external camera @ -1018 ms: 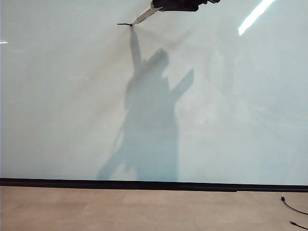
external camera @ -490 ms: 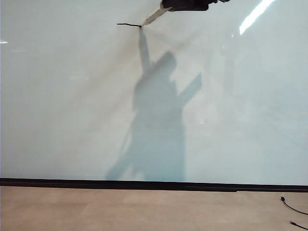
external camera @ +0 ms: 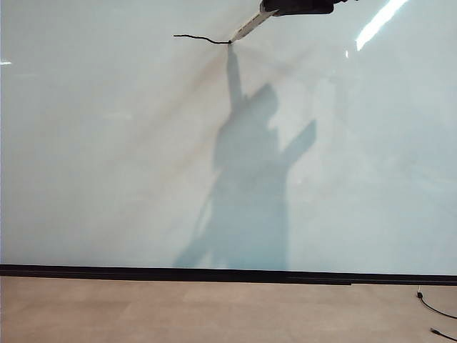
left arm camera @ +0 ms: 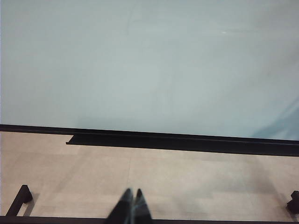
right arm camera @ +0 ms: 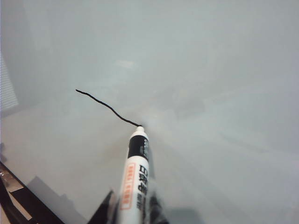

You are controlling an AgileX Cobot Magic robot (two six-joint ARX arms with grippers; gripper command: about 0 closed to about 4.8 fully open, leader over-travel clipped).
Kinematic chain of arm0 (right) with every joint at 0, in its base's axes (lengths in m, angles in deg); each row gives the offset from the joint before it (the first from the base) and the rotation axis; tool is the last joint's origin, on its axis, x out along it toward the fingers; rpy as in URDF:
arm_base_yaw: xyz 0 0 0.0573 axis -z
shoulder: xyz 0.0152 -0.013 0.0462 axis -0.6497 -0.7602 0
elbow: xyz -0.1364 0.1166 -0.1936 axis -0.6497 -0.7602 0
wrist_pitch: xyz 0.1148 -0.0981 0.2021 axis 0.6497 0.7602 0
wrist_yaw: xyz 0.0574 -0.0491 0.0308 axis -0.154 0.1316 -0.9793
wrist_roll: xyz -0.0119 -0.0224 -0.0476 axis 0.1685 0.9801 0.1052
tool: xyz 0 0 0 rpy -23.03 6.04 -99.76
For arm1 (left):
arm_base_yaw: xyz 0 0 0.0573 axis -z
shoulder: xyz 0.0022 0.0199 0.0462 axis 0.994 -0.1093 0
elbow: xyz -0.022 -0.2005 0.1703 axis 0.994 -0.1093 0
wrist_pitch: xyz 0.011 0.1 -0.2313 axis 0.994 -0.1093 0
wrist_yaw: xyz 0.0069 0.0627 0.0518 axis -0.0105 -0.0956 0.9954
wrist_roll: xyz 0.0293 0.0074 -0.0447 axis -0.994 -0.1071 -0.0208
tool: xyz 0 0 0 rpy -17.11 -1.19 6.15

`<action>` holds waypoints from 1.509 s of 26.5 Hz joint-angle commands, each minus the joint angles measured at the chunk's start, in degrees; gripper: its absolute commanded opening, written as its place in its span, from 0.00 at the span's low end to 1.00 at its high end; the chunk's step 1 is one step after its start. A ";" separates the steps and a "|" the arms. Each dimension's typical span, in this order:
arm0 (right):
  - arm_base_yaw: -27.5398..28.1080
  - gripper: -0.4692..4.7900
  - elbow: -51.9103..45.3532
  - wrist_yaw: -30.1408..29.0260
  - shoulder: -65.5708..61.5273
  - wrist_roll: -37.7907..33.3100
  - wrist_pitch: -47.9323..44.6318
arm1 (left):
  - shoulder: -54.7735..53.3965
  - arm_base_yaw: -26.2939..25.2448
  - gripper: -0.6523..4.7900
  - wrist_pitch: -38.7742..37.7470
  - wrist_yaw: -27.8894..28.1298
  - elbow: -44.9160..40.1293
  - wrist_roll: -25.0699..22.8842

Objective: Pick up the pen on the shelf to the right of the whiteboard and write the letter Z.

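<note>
The right gripper (external camera: 285, 8), up at 1 o'clock, holds the pen (right arm camera: 134, 175) tight by its back half, which suits a light, stiff, probably slippery pen, tip touching the whiteboard (external camera: 107, 157); the left gripper (left arm camera: 130, 207) waits, fingers pinched together.

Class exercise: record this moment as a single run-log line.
right gripper: shut on pen | pen tip: touching whiteboard | letter Z: top stroke only | left gripper: shut, idle above floor
</note>
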 commanded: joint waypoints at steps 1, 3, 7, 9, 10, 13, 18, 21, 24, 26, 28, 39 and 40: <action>0.63 0.08 0.00 3.87 0.74 0.63 -1.86 | -0.04 0.00 0.11 0.31 -0.04 0.13 -0.24; 1.14 0.08 -0.39 3.89 1.05 0.61 -1.99 | -0.04 0.00 0.11 0.28 0.00 0.13 -0.24; 1.25 0.08 -1.03 3.96 1.66 0.63 -2.14 | -0.04 0.00 0.11 0.31 -0.04 0.13 -0.24; 1.31 0.08 -1.05 3.96 1.73 0.81 -2.05 | -0.04 0.00 0.11 0.28 -0.02 0.13 -0.24; 1.31 0.08 -1.05 3.96 1.73 0.81 -2.03 | -0.04 0.00 0.11 0.28 0.00 0.13 -0.24; 1.31 0.08 -1.05 3.85 1.73 0.81 -2.08 | -0.04 0.00 0.11 0.31 -0.02 0.13 -0.24; -1.14 0.08 -1.14 3.10 1.70 0.90 -0.81 | -0.04 0.00 0.11 0.31 -0.02 0.13 -0.24; -3.06 0.08 -1.40 3.32 1.60 1.38 -0.55 | -0.04 0.00 0.11 0.31 -0.02 0.13 -0.24; -5.18 0.08 -1.53 3.58 0.76 2.12 -0.61 | -0.04 0.00 0.11 0.28 -0.02 0.13 -0.24; -6.23 0.08 -1.51 3.63 -0.28 2.12 -0.76 | -0.04 0.00 0.11 0.31 -0.04 0.13 -0.24; -7.15 0.08 -1.51 3.74 -1.29 2.10 -0.94 | -0.04 0.00 0.11 0.28 -0.02 0.13 -0.24; -11.43 0.08 -1.36 3.78 -10.08 0.26 -7.78 | -0.04 0.00 0.11 0.31 -0.02 0.13 -0.24; -11.56 0.08 -1.38 3.80 -10.95 0.04 -8.41 | -0.04 0.00 0.11 0.31 -0.02 0.13 -0.24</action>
